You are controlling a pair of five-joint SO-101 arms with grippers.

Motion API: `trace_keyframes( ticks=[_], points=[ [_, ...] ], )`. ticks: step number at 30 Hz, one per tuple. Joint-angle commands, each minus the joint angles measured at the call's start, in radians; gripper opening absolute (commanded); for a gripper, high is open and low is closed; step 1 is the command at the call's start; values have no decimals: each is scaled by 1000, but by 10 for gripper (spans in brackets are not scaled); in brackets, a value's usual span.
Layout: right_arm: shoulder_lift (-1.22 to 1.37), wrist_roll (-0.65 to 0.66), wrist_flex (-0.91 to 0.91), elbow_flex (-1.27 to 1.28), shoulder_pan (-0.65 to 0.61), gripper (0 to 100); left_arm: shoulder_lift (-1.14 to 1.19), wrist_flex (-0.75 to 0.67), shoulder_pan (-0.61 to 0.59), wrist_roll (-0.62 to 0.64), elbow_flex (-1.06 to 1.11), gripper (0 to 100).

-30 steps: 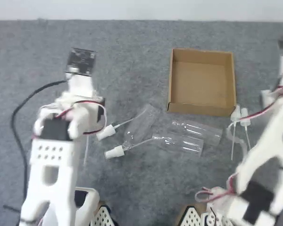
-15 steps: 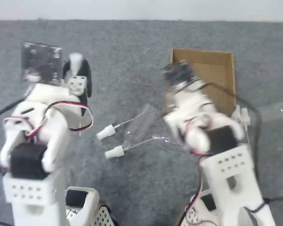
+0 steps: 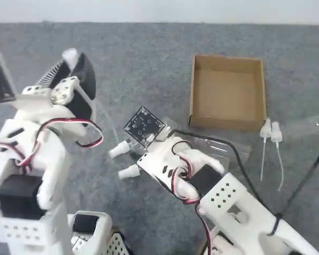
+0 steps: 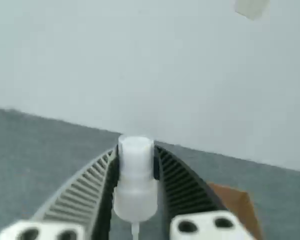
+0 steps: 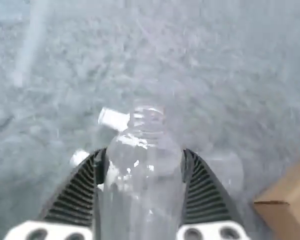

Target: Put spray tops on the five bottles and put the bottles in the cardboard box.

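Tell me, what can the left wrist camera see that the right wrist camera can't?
Left wrist view's own: a white spray top pinched upright between the left arm's jaws, with a pale wall behind it.

Right wrist view's own: a clear bottle with no top on its threaded neck, held between the right arm's jaws, and white spray tops lying on the table beyond it.

Shared: the grey table covering and a corner of the cardboard box.
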Motion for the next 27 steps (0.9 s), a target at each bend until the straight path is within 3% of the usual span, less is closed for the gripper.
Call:
trace_keyframes(
  ticks=[1, 8, 12, 21, 27],
  points=[
    [-48, -17, -96, 17, -10, 6, -15, -140, -6, 34, 70, 11],
    [-50, -84, -150, 49, -10, 6, -11, -430, -9, 34, 317, 11],
    [-50, -84, -150, 51, -10, 6, -8, -509, -9, 34, 387, 11],
    [-50, -84, -150, 51, -10, 6, -17, -517, 3, 34, 481, 11],
    [-48, -84, -148, 52, -8, 6, -18, -342, 41, 25, 496, 11]
  ],
)
